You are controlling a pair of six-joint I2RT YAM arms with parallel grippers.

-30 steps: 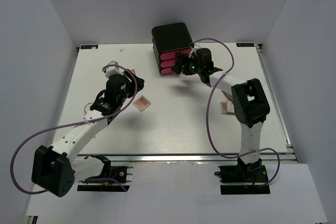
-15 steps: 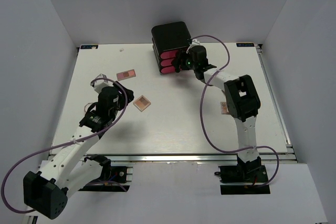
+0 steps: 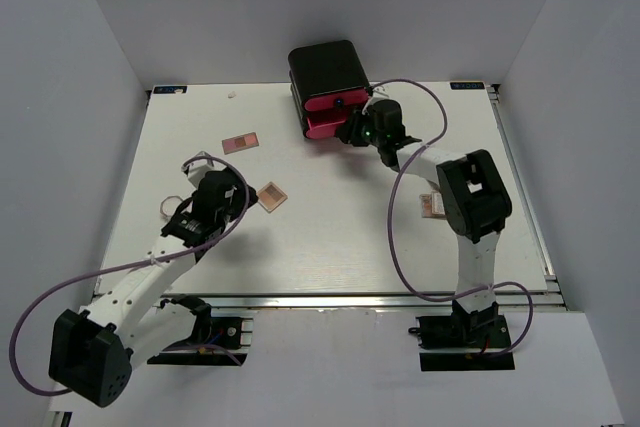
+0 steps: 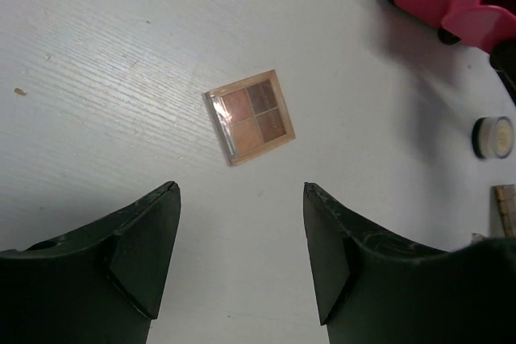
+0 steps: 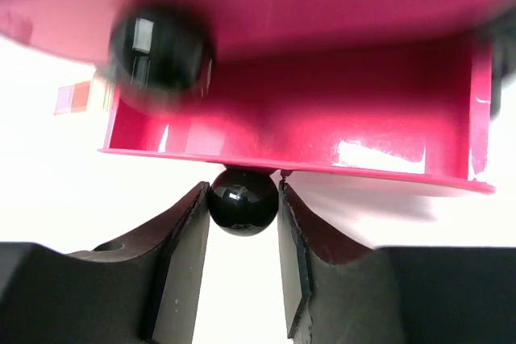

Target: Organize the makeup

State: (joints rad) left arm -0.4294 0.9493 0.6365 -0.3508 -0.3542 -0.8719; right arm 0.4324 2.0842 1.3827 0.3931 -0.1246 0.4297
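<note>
Right gripper (image 5: 243, 195) pinches the black knob (image 5: 242, 209) of a pink drawer (image 5: 322, 118) that stands out from the black box (image 3: 325, 69) at far centre. Left gripper (image 4: 240, 191) hovers with jaws wide and nothing held, just on the near side of a square palette (image 4: 249, 116) lying flat left of centre. Another pink palette (image 3: 239, 142) lies farther off; a round compact (image 4: 493, 136) sits to the right.

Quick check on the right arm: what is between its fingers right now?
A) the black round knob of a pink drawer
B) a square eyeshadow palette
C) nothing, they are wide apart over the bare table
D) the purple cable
A: in the right wrist view the fingers press against both sides of the black knob on the front edge of the pink drawer.
</note>
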